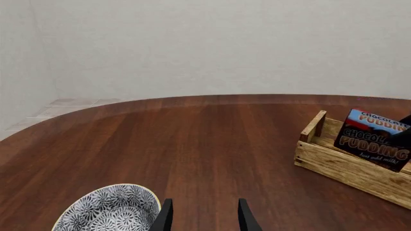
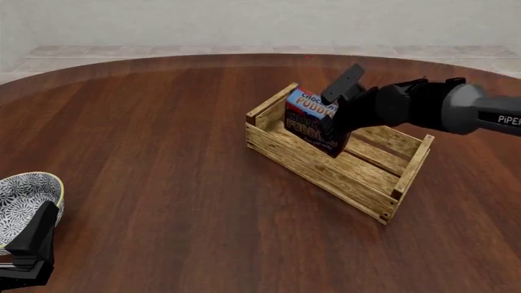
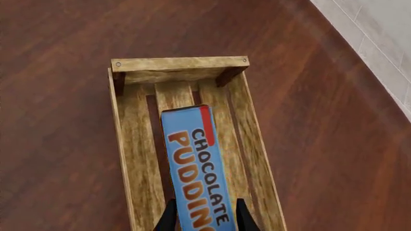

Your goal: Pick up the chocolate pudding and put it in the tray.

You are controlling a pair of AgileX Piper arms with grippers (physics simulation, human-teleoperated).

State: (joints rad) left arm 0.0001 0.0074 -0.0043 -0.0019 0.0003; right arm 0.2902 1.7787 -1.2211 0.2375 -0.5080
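While the chocolate pudding carton [image 2: 313, 122] hung tilted over the left end of the wooden crate [image 2: 309, 163], the right gripper [image 2: 338, 122] was clamped on it, its two dark fingers pressed against the carton's broad faces. In the front view the carton's lower corner dipped below the crate's near rail, so whether it touched the slatted floor could not be told. The right wrist view showed the carton's [image 3: 196, 168] blue top with the red corner pointing toward the crate's [image 3: 128, 159] taller end board; the last letters of "PUDDING" ran off the edge of the picture, between the fingertips [image 3: 168, 217] of the gripper [image 3: 204, 220].

From the left wrist camera, the carton [image 1: 374, 138] stood above the crate [image 1: 350, 168], part of its print covered by a dark piece of the right arm, and the crate itself was cut off at the frame's edge.

The left gripper [image 1: 203, 216] hovered low over the round wooden table [image 2: 146, 159] with its fingers parted and nothing between them. Just beside it sat a patterned black-and-white bowl [image 1: 110, 209], only partly in view in both cameras [image 2: 21, 201].
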